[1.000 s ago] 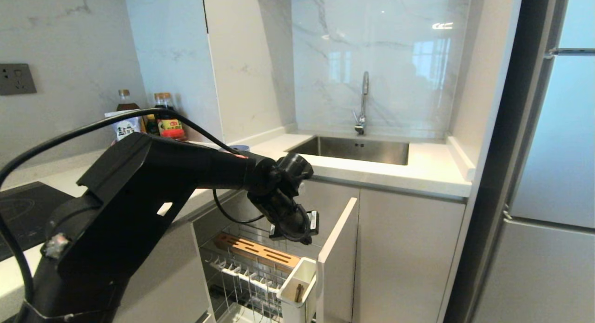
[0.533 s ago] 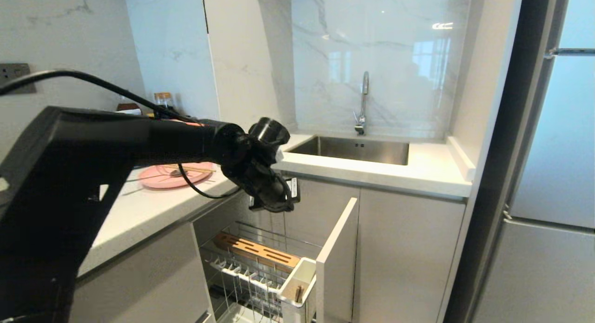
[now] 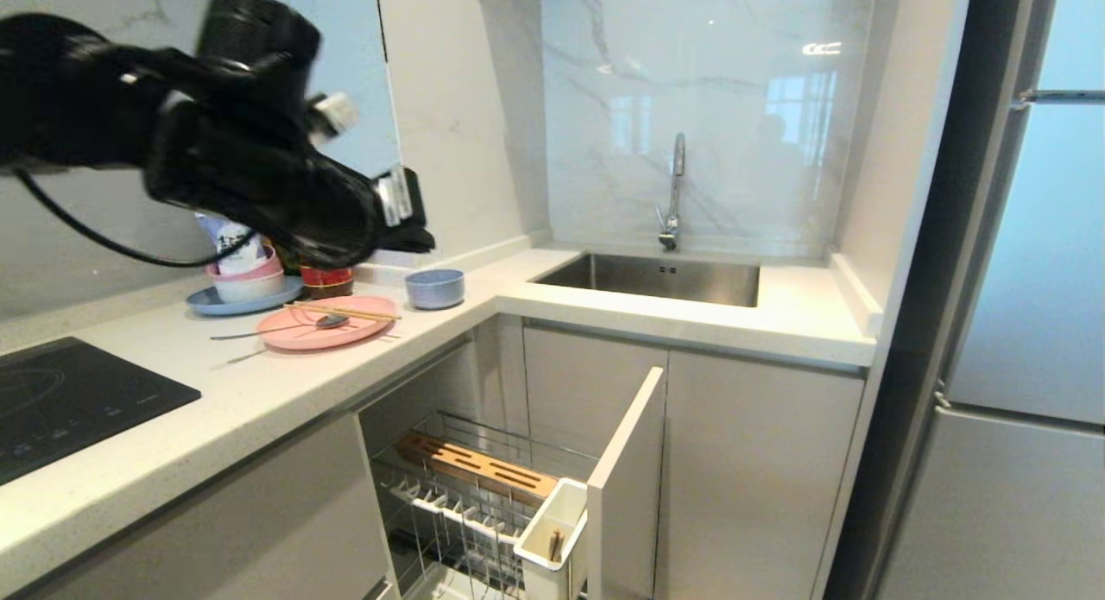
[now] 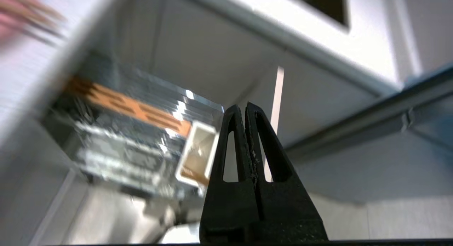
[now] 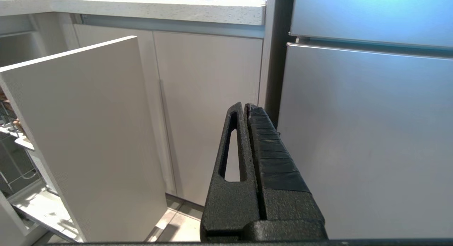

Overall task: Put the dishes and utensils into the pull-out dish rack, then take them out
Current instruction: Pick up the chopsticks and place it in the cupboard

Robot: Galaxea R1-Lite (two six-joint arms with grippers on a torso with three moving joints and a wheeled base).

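The pull-out dish rack (image 3: 483,496) stands pulled out below the counter, with its white utensil box (image 3: 552,531) and pale-grey front (image 3: 626,479); it also shows blurred in the left wrist view (image 4: 120,147). On the counter lies the pink plate (image 3: 332,334) with the chopsticks (image 3: 350,311) and the spoon (image 3: 321,322) across it. The pale blue-grey bowl (image 3: 434,287) sits to its right. My left gripper (image 3: 419,236) (image 4: 245,106) is shut and empty, high above the plate. My right gripper (image 5: 245,106) is shut, parked low before the cabinet doors.
A blue plate with stacked pink and white bowls (image 3: 242,291) and bottles stand behind the pink plate. An induction hob (image 3: 60,401) is at the left, the sink (image 3: 656,276) and faucet (image 3: 675,190) at the back, and the fridge (image 3: 1019,324) on the right.
My left arm has swung up and to the left, from just over the rack to high above the counter. That uncovers the plate and bowl. The gripper stayed shut.
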